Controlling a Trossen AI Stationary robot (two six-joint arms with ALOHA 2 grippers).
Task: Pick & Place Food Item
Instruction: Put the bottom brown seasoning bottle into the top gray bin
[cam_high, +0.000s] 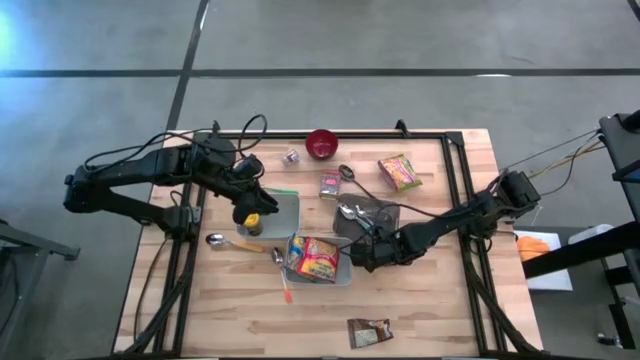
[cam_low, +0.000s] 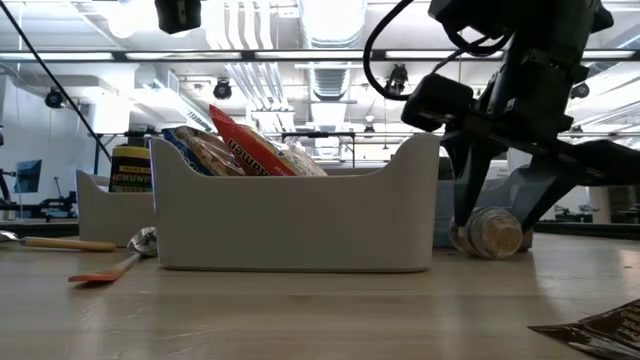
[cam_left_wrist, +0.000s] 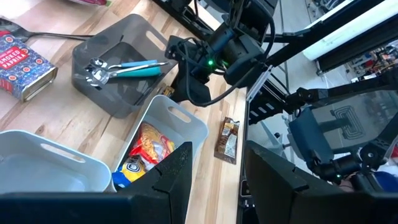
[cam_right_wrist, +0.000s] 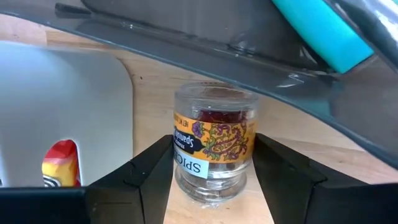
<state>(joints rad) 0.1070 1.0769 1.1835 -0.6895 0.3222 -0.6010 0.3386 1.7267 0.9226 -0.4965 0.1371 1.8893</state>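
Right gripper (cam_right_wrist: 211, 180) is seen low on the tabletop (cam_high: 430, 300), in the gap between the white bin (cam_high: 318, 272) and the grey bin (cam_high: 385, 215). A small glass spice jar (cam_right_wrist: 214, 146) lies on its side between the two dark, blocky fingers (cam_right_wrist: 146, 174). Jar is clear and cylindrical, with red-brown contents and an orange-and-white paper label. The jaws are set apart, one finger close on each side of the jar; whether contact is made cannot be told. In the low view the jar's round end (cam_low: 495, 232) is seen resting on the wood.

Left gripper (cam_high: 248, 212) is held over the pale tray (cam_high: 285, 215) at the left, above a yellow-capped jar. Its fingers are parted; nothing is seen between them in its wrist view.

White bin: smooth moulded plastic, rounded corners, cut-out handles, filled with glossy crinkled snack packets (cam_high: 315, 255). Grey bin: translucent plastic, holding metal utensils with teal handles (cam_left_wrist: 134, 67).

Tabletop is laminated butcher-block wood, light, with visible strips. Also on it:
- red bowl (cam_high: 321, 144), round and glossy
- printed foil food packet (cam_high: 399, 172), flat
- dark wrapper (cam_high: 368, 333) near the front edge
- rectangular paprika tin (cam_high: 330, 185)
- metal spoon (cam_high: 222, 241) with wooden handle
- orange-handled utensil (cam_high: 285, 285) beside the white bin
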